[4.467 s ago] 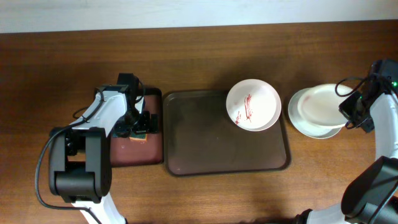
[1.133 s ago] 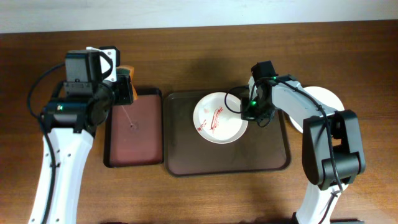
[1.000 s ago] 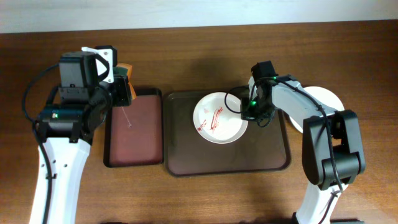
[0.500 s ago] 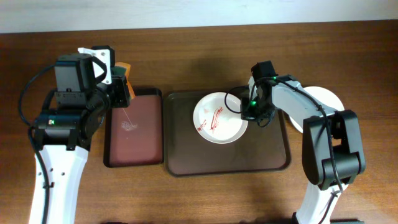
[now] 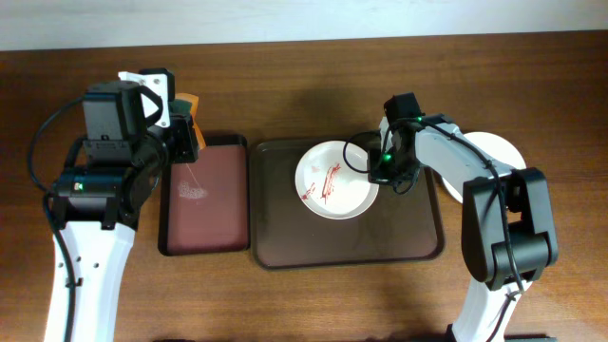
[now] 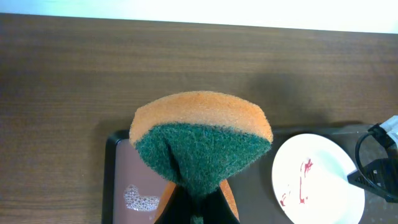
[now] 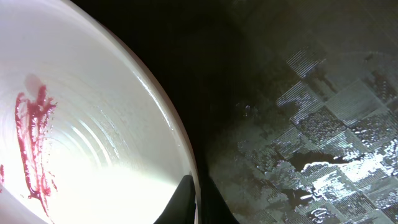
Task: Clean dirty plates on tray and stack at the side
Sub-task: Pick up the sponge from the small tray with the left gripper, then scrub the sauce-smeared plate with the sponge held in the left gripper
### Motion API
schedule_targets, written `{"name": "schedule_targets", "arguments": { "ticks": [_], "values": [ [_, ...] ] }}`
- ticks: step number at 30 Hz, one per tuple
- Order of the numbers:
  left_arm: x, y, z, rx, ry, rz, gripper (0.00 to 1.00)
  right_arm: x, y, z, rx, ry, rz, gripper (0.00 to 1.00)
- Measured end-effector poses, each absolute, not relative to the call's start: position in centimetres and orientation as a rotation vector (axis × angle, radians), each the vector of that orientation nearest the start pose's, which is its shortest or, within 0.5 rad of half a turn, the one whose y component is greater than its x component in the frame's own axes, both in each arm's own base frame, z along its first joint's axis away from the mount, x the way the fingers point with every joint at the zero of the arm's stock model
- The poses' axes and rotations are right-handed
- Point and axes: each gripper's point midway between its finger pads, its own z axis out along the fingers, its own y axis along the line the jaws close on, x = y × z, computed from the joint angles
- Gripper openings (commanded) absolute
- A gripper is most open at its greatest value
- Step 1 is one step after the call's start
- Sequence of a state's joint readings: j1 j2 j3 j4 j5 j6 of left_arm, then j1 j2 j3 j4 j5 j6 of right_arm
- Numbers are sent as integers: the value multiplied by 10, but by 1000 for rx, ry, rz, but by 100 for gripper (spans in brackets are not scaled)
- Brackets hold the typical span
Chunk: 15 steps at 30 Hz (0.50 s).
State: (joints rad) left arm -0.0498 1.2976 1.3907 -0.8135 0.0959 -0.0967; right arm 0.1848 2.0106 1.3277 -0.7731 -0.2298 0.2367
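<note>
A white plate [image 5: 332, 180] with red smears lies in the middle of the dark brown tray [image 5: 304, 237]. My right gripper [image 5: 378, 175] is shut on its right rim. In the right wrist view the fingers pinch the plate's [image 7: 81, 124] edge at the right gripper [image 7: 196, 202], over the wet tray [image 7: 298, 124]. My left gripper [image 5: 186, 135] hovers above the small reddish tray [image 5: 204, 223], shut on an orange and green sponge [image 6: 202, 140]. The left gripper [image 6: 198, 208] folds the sponge; the smeared plate [image 6: 317, 186] shows lower right.
Clean white plates [image 5: 501, 149] are stacked on the table right of the brown tray, partly hidden by my right arm. A patch of foam [image 6: 142, 198] lies on the small reddish tray. Bare wooden table surrounds both trays.
The plate went from the tray's back right corner to its middle, held by my right gripper. The left arm lifted the sponge off the small tray, where foam has dripped.
</note>
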Motion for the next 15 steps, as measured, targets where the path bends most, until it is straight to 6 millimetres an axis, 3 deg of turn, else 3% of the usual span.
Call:
{"name": "schedule_targets", "arguments": {
  "ticks": [4, 7, 15],
  "values": [
    [377, -35, 277, -7, 2325, -182, 0, 374, 110, 5, 58, 3054, 381, 4],
    [389, -35, 245, -15, 2416, -176, 0, 374, 110, 5, 59, 3054, 381, 4],
    [389, -35, 134, -42, 2772, -162, 0, 374, 110, 5, 59, 3054, 381, 4]
  ]
}}
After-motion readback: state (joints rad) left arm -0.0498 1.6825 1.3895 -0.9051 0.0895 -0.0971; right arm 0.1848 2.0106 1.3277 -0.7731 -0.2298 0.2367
